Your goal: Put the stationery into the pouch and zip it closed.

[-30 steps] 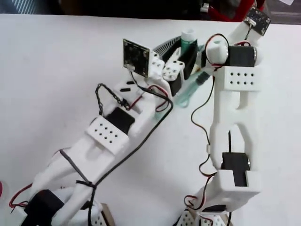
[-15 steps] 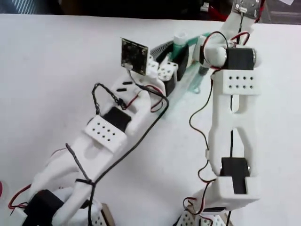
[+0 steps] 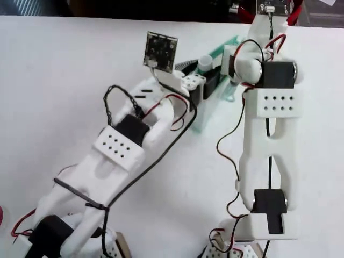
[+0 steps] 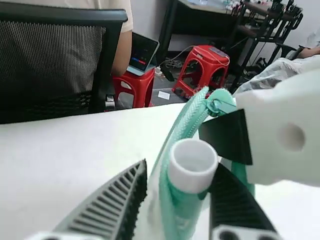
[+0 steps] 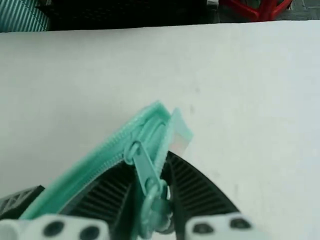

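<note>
A translucent teal pouch point(image 3: 210, 107) is held up off the white table point(image 3: 64, 80) at the far middle, between my two arms. A white-capped tube point(image 3: 205, 62) stands out of its open top. My left gripper point(image 3: 201, 76) is parted around the pouch's edge, with the tube point(image 4: 192, 160) and the zipper edge point(image 4: 182, 120) between its black fingers point(image 4: 120, 200). My right gripper point(image 3: 234, 54) is just beyond it, toward the table's far edge. It is shut on the zipper pull point(image 5: 147, 175) at the pouch's end point(image 5: 155, 112).
The table's far edge point(image 3: 107, 17) lies close behind both grippers, with dark floor beyond it. A black chair point(image 4: 55, 60) and red stools point(image 4: 215, 60) stand past that edge. Bare table spreads to the left point(image 3: 54, 107) and right point(image 3: 322, 134).
The tube and my right arm have moved a little away from the far edge. The pouch now stands more upright.
</note>
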Tool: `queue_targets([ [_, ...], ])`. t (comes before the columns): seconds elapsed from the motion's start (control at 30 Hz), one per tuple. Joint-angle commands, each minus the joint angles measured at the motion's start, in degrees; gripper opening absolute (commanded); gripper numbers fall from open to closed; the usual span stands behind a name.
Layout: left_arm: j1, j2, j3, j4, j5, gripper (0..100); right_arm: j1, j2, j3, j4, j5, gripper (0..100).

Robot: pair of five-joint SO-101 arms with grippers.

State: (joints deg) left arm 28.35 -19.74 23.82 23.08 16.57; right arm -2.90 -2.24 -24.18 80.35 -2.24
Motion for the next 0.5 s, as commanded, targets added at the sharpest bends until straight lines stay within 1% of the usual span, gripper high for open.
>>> queue_targets([
  [0.0,-2.0,-5.9,-8.4,8.5,1.9,23,0.0,-3.4,1.0,0.1,0.5,2.2],
  [0.1,-3.4,-11.7,-12.1,13.6,1.8,23,-0.3,-3.5,2.1,0.1,0.5,2.2],
  [0.2,-3.5,-16.1,-12.7,17.6,1.6,23,-0.4,-3.5,2.3,0.5,0.5,2.2],
  [0.3,-3.6,-18.7,-11.6,20.7,-2.8,23,-0.4,-3.5,2.3,0.9,0.5,2.2],
  [0.37,-5.5,-20.6,-11.1,22.2,-5.4,23,-0.4,-3.5,2.3,1.8,0.5,2.2],
  [0.47,-8.9,-22.5,-9.8,26.5,-5.8,23,-0.3,-3.5,2.2,3.2,0.4,2.2],
])
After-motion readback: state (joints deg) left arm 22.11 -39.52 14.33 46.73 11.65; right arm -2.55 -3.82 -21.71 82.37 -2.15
